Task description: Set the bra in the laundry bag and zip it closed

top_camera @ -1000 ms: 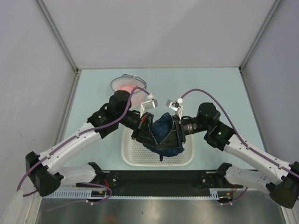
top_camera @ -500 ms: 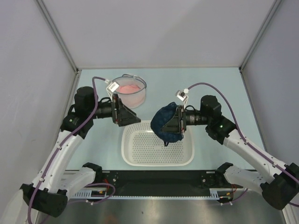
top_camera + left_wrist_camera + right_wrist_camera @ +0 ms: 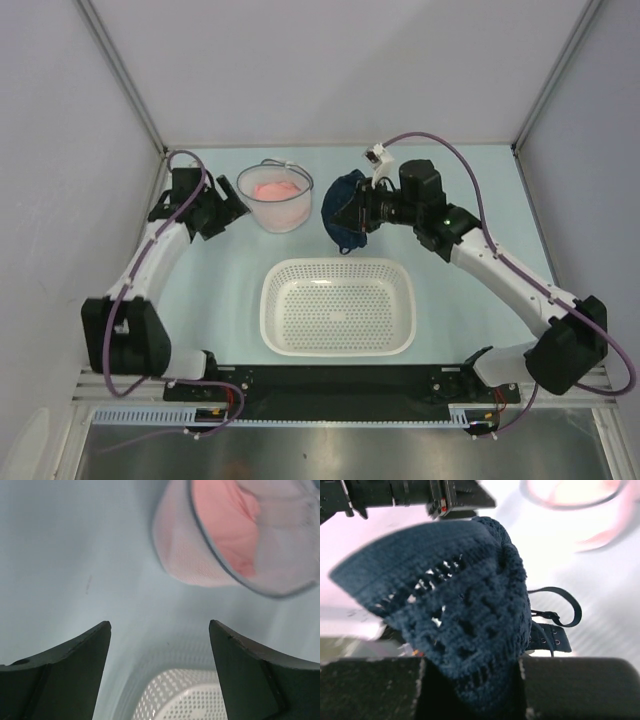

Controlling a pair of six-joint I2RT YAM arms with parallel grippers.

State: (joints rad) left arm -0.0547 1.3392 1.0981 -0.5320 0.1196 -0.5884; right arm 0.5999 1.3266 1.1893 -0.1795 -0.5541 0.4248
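The laundry bag [image 3: 277, 196] is a small white mesh pouch standing with its mouth open at the back of the table, with something pink inside. In the left wrist view the laundry bag [image 3: 200, 555] sits at the upper right. The bra [image 3: 340, 215], dark blue lace, hangs in the air just right of the bag, and my right gripper [image 3: 358, 213] is shut on it. In the right wrist view the bra [image 3: 470, 610] fills the middle, its strap and hook band trailing right. My left gripper [image 3: 231, 209] stands open and empty just left of the bag.
A white perforated basket [image 3: 338, 340] sits in the middle near the arms' bases, with nothing in it. Its corner [image 3: 195, 700] shows between my left fingers. Grey walls close in the table on the left, right and back.
My left gripper opened, let go of the bra and swung from above the basket to the bag's left side. My right gripper carried the bra back toward the bag.
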